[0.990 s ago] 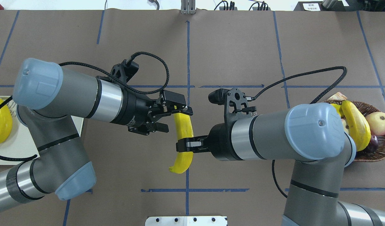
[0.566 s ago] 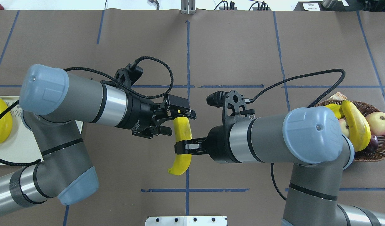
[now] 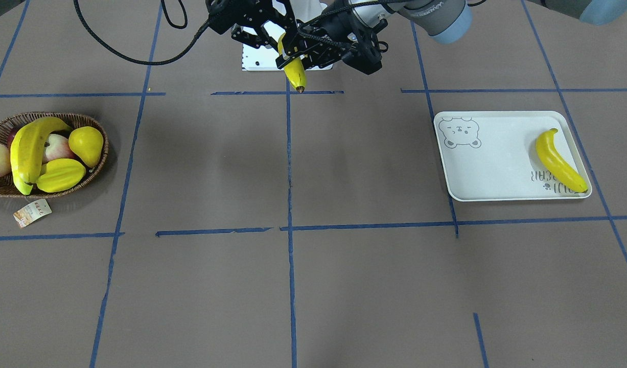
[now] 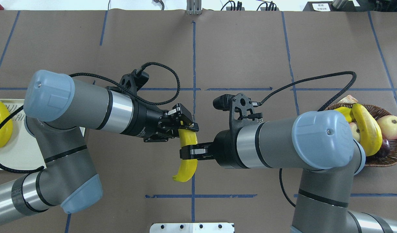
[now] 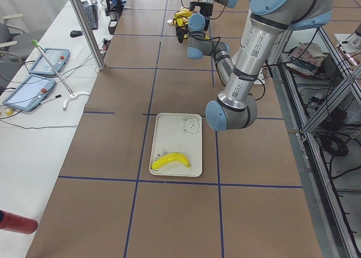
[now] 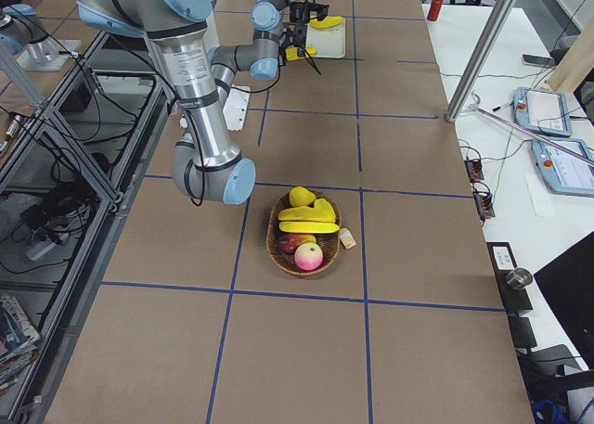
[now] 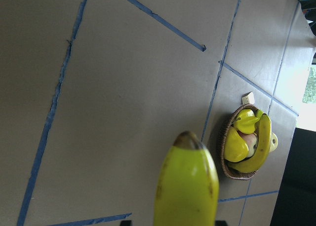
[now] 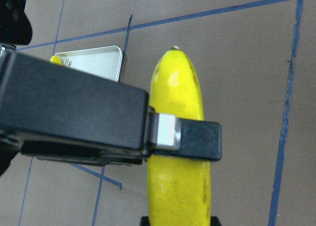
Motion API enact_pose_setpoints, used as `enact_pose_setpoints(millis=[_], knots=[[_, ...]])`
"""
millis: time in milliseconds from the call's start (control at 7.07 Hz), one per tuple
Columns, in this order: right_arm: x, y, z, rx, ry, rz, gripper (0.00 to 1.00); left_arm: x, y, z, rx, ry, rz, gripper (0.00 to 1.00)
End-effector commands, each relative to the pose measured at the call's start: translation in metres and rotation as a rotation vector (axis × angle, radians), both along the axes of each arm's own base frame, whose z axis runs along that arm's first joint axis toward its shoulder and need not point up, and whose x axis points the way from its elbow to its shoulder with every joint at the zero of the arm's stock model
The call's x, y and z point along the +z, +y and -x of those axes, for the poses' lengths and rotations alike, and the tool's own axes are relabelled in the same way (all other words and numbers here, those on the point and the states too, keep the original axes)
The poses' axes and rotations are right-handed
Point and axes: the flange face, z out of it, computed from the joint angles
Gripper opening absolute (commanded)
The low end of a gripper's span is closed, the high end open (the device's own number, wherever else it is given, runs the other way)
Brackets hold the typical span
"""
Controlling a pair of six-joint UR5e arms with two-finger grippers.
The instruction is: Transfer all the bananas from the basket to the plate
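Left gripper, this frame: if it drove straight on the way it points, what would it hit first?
The banana that the right gripper clamps at mid-length: one end sits right at the left gripper's fingertips, seemingly between them. Whether they touch it, I cannot tell.

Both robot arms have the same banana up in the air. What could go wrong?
1. The left end effector sits only at one end of the banana; if the right end effector lets go too soon, the banana may drop to the table.
2. Held by its end, it might swing or slip before reaching the plate.
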Motion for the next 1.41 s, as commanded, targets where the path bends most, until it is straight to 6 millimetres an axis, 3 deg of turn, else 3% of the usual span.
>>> enact_pose_setpoints(millis=[0,424,566,707,990,1132,1273], knots=[[-0.001,0.001,0.000,-0.001,-0.005,0.006,0.99,-0.002,0.001,0.000,0.002,0.003,-0.002,0.00],[-0.002,0.000,-0.003,0.013,-0.008,0.008,1.00,0.002,0.001,-0.001,0.001,-0.008,-0.001,0.00],[-0.006,0.002,-0.010,0.013,-0.020,0.003,1.00,0.009,-0.009,0.006,-0.021,-0.025,0.008,0.00],[-0.006,-0.002,-0.021,0.028,-0.023,0.003,1.00,0.045,-0.028,0.017,-0.060,-0.115,0.059,0.00],[0.012,-0.018,-0.031,0.068,0.014,0.018,1.00,0.090,-0.056,0.047,-0.102,-0.336,0.043,0.00],[0.026,-0.029,-0.038,0.092,0.041,0.028,1.00,0.130,-0.068,0.065,-0.100,-0.481,0.034,0.00],[0.038,-0.036,-0.043,0.110,0.063,0.040,1.00,0.195,-0.072,0.090,-0.101,-0.624,0.022,0.00]])
